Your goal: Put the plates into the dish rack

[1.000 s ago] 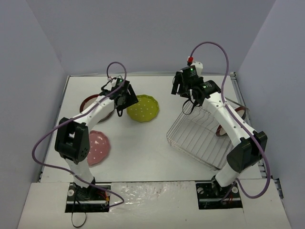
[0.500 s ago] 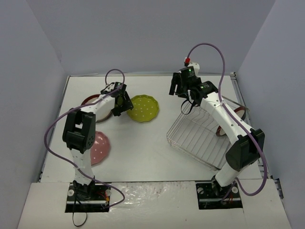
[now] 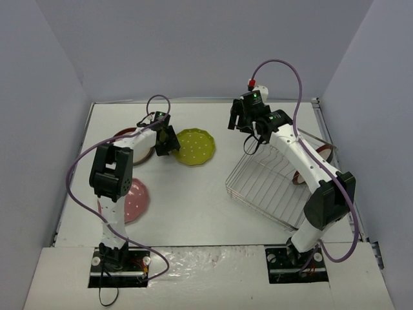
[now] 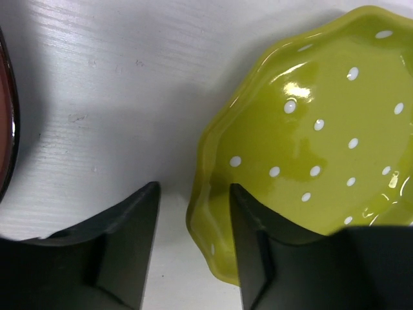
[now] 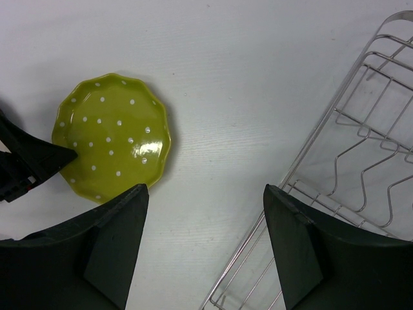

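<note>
The yellow-green plate lies flat on the table at the back centre. My left gripper is down at its left rim, open, one finger inside the plate and the other outside with a gap to the rim. A pink plate lies near left. One dark-red-rimmed plate sits behind the left arm. The dish rack stands tilted on the right. My right gripper hovers open and holds nothing, above the table between plate and rack.
A second dark-red rim shows at the rack's far right side, partly hidden by the wires and the right arm. Grey walls close in the table on three sides. Purple cables loop over both arms.
My left gripper has dropped to the yellow-green plate's left rim and its jaws have narrowed around it. The left elbow swung right. The right arm has barely moved.
</note>
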`<state>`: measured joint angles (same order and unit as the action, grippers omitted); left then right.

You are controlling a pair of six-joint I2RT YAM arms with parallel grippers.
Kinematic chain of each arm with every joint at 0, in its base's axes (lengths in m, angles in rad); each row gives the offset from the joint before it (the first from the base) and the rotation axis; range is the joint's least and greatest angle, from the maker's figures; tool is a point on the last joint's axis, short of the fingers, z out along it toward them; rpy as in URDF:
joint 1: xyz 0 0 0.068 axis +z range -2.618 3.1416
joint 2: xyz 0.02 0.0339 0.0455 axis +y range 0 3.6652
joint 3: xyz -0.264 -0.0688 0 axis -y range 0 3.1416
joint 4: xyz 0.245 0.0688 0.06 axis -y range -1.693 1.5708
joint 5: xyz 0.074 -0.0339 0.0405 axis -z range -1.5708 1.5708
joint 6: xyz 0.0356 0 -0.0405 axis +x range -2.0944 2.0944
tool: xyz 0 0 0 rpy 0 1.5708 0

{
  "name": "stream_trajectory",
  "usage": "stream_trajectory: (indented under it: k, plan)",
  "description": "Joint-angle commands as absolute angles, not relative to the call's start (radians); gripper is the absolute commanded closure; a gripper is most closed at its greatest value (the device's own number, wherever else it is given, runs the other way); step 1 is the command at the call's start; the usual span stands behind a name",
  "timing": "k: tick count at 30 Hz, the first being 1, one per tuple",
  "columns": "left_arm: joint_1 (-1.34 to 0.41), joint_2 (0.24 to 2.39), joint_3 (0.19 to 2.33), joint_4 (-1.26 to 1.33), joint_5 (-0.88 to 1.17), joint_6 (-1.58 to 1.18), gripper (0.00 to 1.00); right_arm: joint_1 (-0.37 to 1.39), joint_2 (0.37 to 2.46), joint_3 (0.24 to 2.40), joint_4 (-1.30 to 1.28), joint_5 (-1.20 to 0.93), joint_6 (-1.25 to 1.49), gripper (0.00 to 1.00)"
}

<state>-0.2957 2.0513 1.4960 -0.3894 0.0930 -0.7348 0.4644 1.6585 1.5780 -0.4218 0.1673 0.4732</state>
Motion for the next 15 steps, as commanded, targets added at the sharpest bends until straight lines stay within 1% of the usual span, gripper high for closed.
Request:
stream_trajectory:
  k: [1, 2, 5, 15]
  plan:
    - [-0.267, 2.032, 1.529, -0.374, 0.129, -0.712, 0.61, 0.465, 1.661, 1.566, -0.373, 0.169, 0.468, 0.32]
    - [-0.263, 2.031, 1.526, -0.371, 0.134, -0.712, 0.64, 0.465, 1.661, 1.564, -0.373, 0.170, 0.468, 0.32]
    - [-0.257, 2.030, 1.519, -0.371, 0.143, -0.711, 0.68, 0.465, 1.663, 1.558, -0.368, 0.169, 0.471, 0.32]
    - [-0.246, 2.065, 1.548, -0.364, 0.196, -0.670, 0.68, 0.469, 1.657, 1.546, -0.362, 0.166, 0.470, 0.32]
